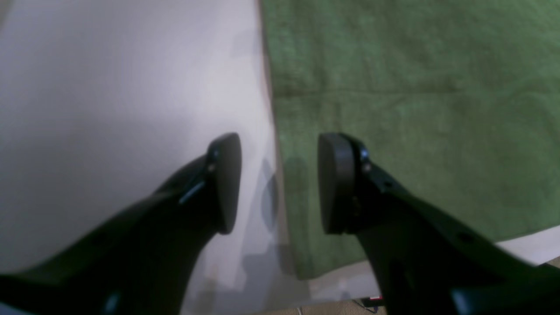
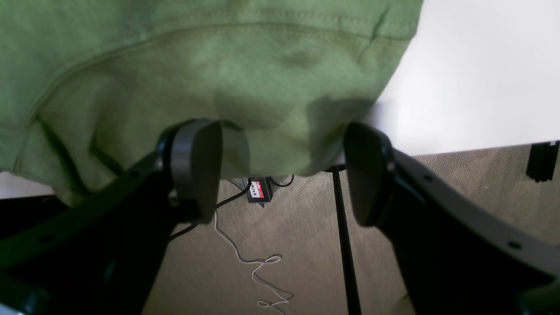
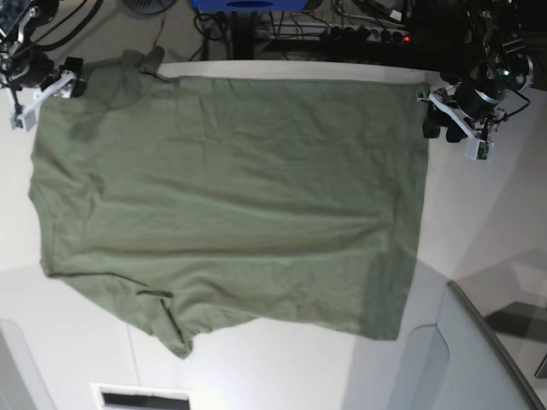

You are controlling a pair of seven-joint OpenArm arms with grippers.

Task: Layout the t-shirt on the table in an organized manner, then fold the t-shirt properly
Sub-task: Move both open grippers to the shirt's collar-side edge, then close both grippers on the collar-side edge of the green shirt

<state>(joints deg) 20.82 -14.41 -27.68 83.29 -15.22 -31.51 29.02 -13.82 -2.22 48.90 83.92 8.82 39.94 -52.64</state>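
Cataloguing: olive-green short-sleeved cotton t-shirt (image 3: 231, 205), spread flat across the white surface (image 3: 487, 231), sleeve overhanging at upper left of the base view. We judge layout near done. Left tool (image 1: 280, 183) released, straddling the hem corner; right tool (image 2: 282, 170) released at the sleeve.

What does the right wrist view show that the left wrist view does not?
Only the right wrist view shows a stitched sleeve part of the t-shirt hanging past the table edge, with the open right gripper below it. Only the left wrist view shows the open left gripper straddling the shirt's straight edge. Both show green fabric on white tabletop.
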